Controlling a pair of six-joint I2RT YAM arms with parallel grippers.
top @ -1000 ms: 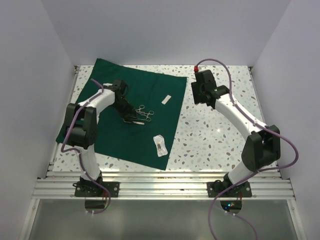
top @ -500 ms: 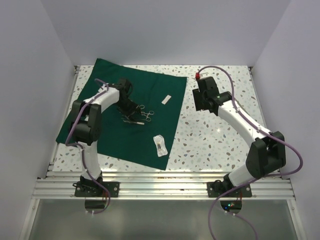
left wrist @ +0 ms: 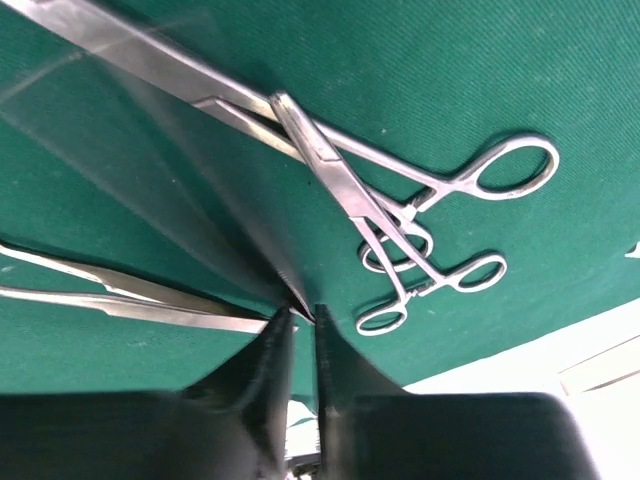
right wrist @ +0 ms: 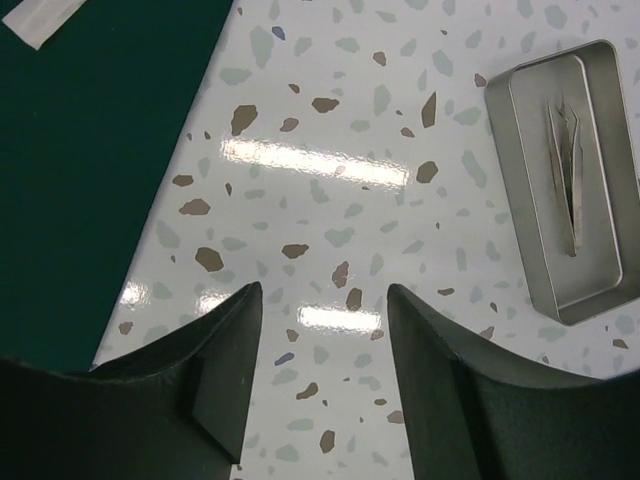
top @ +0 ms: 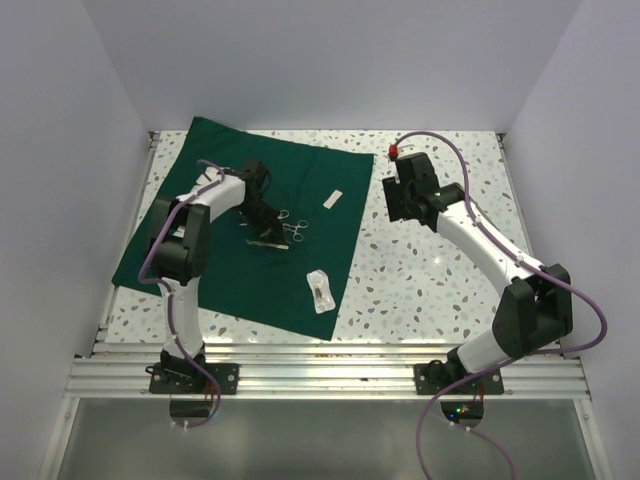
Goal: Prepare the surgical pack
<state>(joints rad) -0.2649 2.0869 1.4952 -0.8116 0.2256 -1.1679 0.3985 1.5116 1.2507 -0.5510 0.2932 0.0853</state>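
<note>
left claw point(left wrist: 302, 318): closed together, it seems on a thin steel instrument point(left wrist: 180, 190), to lay it beside clamps point(left wrist: 430, 230) | surgical pack point(top: 230, 275): flat on desk point(top: 430, 270) left side, as base | right claw point(right wrist: 320, 330): apart, empty, near tray point(right wrist: 520, 180)

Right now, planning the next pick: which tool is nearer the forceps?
Left. The left tool is beside the forceps on the drape; the right tool hangs over bare table.
</note>
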